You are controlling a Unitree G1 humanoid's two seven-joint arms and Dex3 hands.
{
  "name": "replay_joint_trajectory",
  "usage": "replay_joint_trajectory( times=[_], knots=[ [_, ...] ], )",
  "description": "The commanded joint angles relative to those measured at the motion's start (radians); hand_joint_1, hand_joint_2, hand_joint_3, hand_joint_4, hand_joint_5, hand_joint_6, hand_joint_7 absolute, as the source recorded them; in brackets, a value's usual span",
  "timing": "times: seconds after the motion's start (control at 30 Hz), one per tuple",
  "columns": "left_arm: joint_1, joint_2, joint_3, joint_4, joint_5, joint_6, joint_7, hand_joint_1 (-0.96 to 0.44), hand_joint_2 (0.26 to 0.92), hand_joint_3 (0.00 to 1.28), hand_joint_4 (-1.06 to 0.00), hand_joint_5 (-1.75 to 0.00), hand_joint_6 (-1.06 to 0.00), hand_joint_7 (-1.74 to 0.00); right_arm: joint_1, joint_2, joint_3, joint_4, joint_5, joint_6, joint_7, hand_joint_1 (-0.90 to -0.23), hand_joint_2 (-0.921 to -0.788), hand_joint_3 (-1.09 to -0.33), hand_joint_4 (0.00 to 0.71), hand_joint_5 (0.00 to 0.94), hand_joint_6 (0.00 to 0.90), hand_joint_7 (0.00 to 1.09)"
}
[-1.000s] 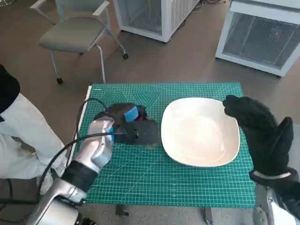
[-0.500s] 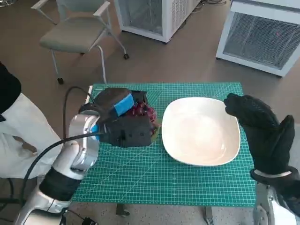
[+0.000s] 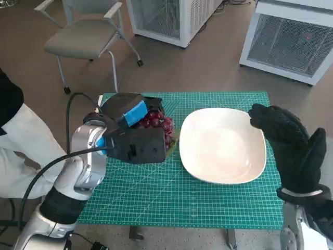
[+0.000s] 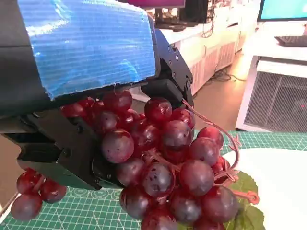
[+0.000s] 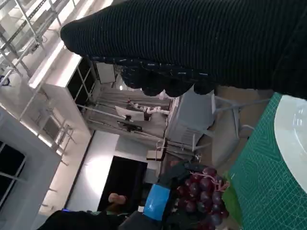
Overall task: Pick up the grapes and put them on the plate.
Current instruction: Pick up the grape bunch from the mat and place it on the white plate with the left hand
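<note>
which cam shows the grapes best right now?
Left wrist view: the grapes fill the frame, gripped by the left hand. Head view shows only a few past the hand; right wrist view shows them small and far off.

In the head view the left hand (image 3: 136, 136) covers most of the grapes (image 3: 157, 124); only a few red berries show past its blue tape. The left wrist view cuts the bunch off at the lower edge, and its leaf (image 4: 247, 211) too. The right hand (image 3: 289, 146) hides the far right rim of the plate (image 3: 221, 146). The table's (image 3: 156, 200) near corners run under both arms.
</note>
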Motion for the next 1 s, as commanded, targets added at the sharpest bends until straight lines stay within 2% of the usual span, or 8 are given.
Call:
replay_joint_trajectory(
  times=[0.03,0.5,0.67,0.73,0.8,0.9,0.93,1.0],
  knots=[
    [-0.040,-0.039,-0.023,0.019,0.012,0.019,-0.016,0.00,0.876,0.12,-0.68,-1.36,-0.77,-0.84,0.006,0.004,0.003,0.016,0.003,0.000,0.004,-0.481,-0.921,-0.564,0.419,0.556,0.185,0.91],
    [-0.254,-0.216,-0.101,0.166,0.009,-0.008,-0.020,0.00,0.892,0.09,-0.69,-1.32,-0.74,-0.88,0.027,0.001,0.001,-0.026,0.003,0.019,-0.013,-0.482,-0.921,-0.562,0.424,0.548,0.189,0.90],
    [-0.312,-0.257,-0.105,0.212,-0.006,-0.029,-0.025,0.00,0.897,0.08,-0.69,-1.20,-0.70,-1.07,0.040,0.005,0.001,-0.046,-0.001,0.026,-0.024,-0.482,-0.921,-0.562,0.425,0.545,0.190,0.90],
    [-0.336,-0.274,-0.108,0.234,-0.010,-0.038,-0.029,0.00,0.895,0.08,-0.69,-1.21,-0.70,-1.06,0.046,0.007,0.001,-0.053,-0.002,0.028,-0.029,-0.483,-0.921,-0.561,0.426,0.544,0.190,0.90],
    [-0.354,-0.286,-0.110,0.251,-0.014,-0.046,-0.031,0.00,0.876,0.12,-0.68,-1.27,-0.72,-0.98,0.051,0.009,0.001,-0.059,-0.003,0.029,-0.034,-0.483,-0.921,-0.561,0.426,0.543,0.191,0.90],
    [-0.376,-0.301,-0.115,0.274,-0.014,-0.056,-0.031,0.00,0.794,0.27,-0.67,-1.36,-0.75,-0.91,0.058,0.012,0.001,-0.066,-0.005,0.028,-0.040,-0.484,-0.921,-0.561,0.427,0.541,0.191,0.90],
    [-0.383,-0.306,-0.117,0.282,-0.013,-0.059,-0.031,0.00,0.766,0.33,-0.66,-1.38,-0.74,-0.92,0.060,0.013,0.002,-0.069,-0.007,0.028,-0.042,-0.484,-0.921,-0.561,0.428,0.540,0.191,0.90],
    [-0.397,-0.318,-0.123,0.303,-0.009,-0.065,-0.028,0.00,0.753,0.39,-0.63,-1.38,-0.69,-1.03,0.065,0.016,0.002,-0.074,-0.010,0.026,-0.048,-0.483,-0.921,-0.561,0.428,0.539,0.192,0.90]
  ],
)
